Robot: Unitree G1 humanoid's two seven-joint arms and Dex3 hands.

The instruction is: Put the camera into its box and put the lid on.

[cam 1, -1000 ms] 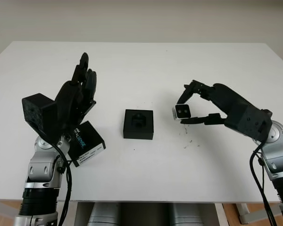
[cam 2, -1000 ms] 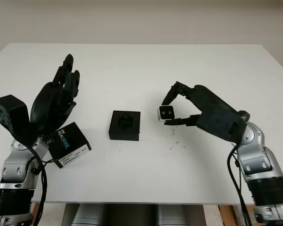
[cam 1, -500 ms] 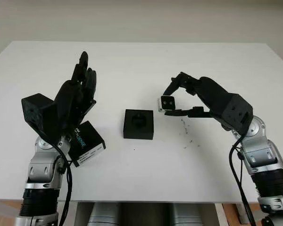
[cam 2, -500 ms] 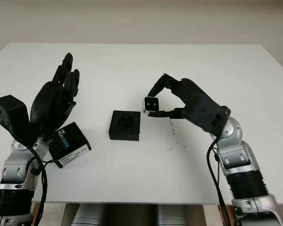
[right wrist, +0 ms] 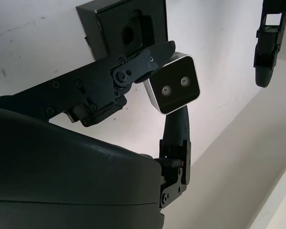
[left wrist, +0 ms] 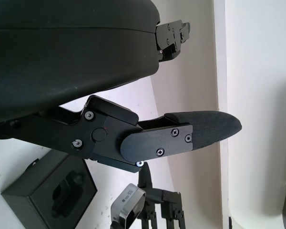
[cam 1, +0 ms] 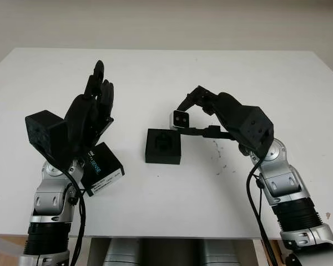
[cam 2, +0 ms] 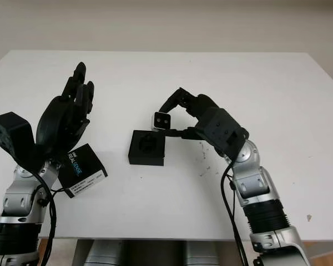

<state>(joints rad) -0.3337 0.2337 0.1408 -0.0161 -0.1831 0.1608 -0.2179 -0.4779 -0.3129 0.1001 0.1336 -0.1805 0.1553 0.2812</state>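
Note:
A small silver camera (cam 1: pixel 179 119) with two lenses hangs above the table, pinched in my right hand (cam 1: pixel 190 117); it is just above the far right edge of the open black box (cam 1: pixel 163 146). In the right wrist view the camera (right wrist: pixel 174 89) sits between the fingers with the box (right wrist: pixel 126 29) beyond it. The box has a shaped foam insert and stands at the table's middle. The black lid (cam 1: pixel 101 169) with a white label lies at the left, under my raised left hand (cam 1: pixel 94 105), which is open and holds nothing.
The white table (cam 1: pixel 172 72) stretches wide behind and to the right of the box. A few dark specks (cam 1: pixel 219 160) mark the surface right of the box. The table's front edge runs close to both arms.
My right hand has carried the camera leftward from the table's right side to just above the box's right edge. The left hand and the lid have stayed put.

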